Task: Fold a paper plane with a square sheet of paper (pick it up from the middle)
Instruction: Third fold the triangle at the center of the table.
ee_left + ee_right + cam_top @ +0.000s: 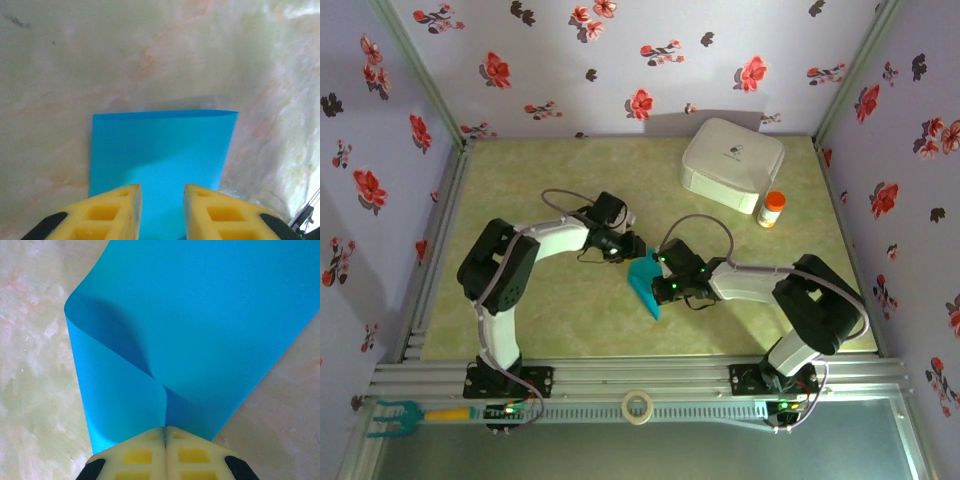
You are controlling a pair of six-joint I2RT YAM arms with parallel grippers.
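Sheet of paper (645, 282) is mid-table, turquoise, curled over on itself between both grippers. The right gripper (165, 432) has its yellow pads pressed together on the doubled edge, so that's your anchor. The left gripper (161, 192) has its fingers parted with the sheet showing through the gap, and it's not clamping anything as far as I can tell. I'd square up the free edge first, then flatten the fold slowly against the table (520, 180), or the crease goes crooked.

Box (732, 165) and bottle (772, 209) (far right corner) are out of the way; left tabletop (510, 180) lies open.
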